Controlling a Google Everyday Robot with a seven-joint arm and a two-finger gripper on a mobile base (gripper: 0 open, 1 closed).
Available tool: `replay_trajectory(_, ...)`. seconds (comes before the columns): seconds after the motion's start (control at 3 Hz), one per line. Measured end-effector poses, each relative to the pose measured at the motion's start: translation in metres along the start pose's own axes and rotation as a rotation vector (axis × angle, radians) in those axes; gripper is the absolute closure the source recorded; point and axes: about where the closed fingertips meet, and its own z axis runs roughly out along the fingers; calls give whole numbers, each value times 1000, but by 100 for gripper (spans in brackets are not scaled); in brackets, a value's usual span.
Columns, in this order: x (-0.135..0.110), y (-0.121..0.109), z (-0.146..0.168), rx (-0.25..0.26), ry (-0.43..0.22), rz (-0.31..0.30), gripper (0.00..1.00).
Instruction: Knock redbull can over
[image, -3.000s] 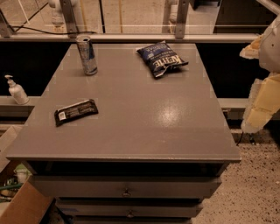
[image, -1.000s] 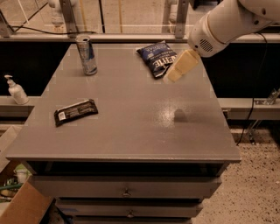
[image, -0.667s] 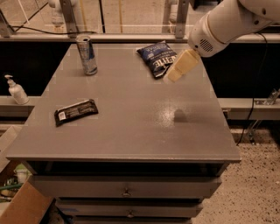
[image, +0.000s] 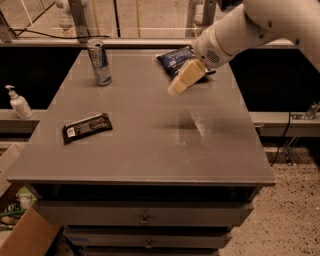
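Observation:
The redbull can (image: 99, 62), slim, silver and blue, stands upright near the back left of the grey table (image: 150, 150). My gripper (image: 178, 85) hangs in the air above the table's back middle, at the end of the white arm coming in from the upper right. It is well to the right of the can and does not touch it. It partly hides the dark blue chip bag (image: 175, 59).
A flat black wrapped bar (image: 87, 127) lies on the table's left side. A white pump bottle (image: 19, 103) stands on a ledge left of the table. Drawers are below the tabletop, and a cardboard box (image: 25, 235) is at the lower left.
The arm came into view from the right and has moved left over the table toward the can. The can, bar and bag have not moved.

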Motion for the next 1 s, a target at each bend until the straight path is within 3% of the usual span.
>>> replay_trajectory(0.33, -23, -13, 61, -28, -113, 4, 0)
replay_trajectory(0.67, -43, -25, 103, -49, -219, 31, 0)
replay_trajectory(1.0, -67, -21, 128, -91, -310, 61, 0)
